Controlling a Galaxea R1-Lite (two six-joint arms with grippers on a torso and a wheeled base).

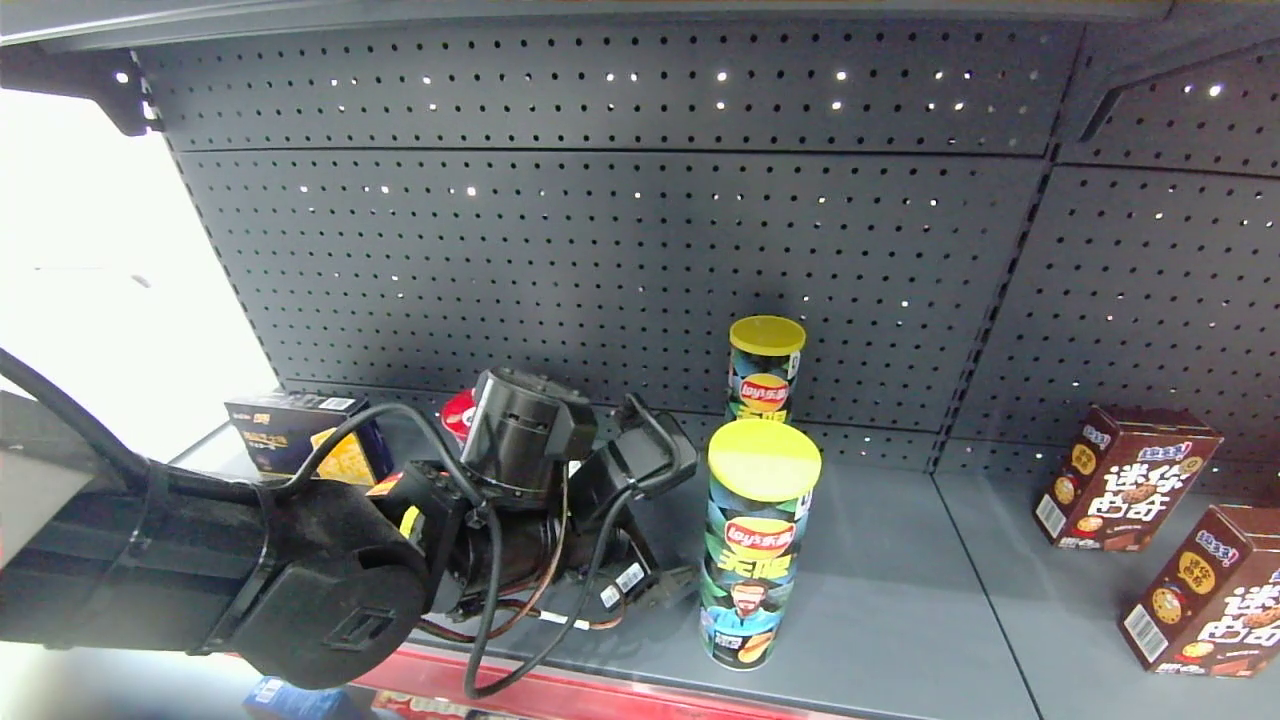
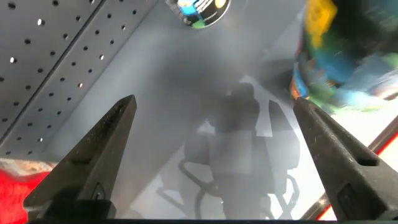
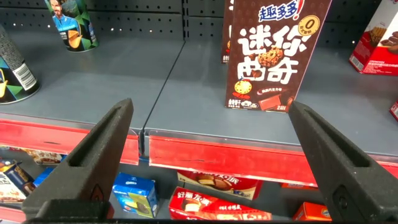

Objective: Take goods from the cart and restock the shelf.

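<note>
Two chip cans with yellow lids stand on the grey shelf point(image 1: 880, 560), the front can point(image 1: 758, 545) ahead of the rear can point(image 1: 764, 368). My left arm point(image 1: 520, 450) lies low over the shelf board just left of the front can. My left gripper point(image 2: 214, 102) is open over bare shelf, with the front can point(image 2: 348, 56) close beside one finger and nothing between the fingers. My right gripper point(image 3: 211, 104) is open and empty in front of the shelf's red price rail point(image 3: 236, 158), facing a brown cookie box point(image 3: 270, 53).
A dark box point(image 1: 300, 430) and a red-topped item point(image 1: 458, 412) sit at the shelf's left, behind my left arm. Two brown cookie boxes point(image 1: 1125, 478) point(image 1: 1215, 590) stand at the right. A perforated back panel point(image 1: 620, 250) closes the rear. Packaged goods point(image 3: 205, 202) fill the lower shelf.
</note>
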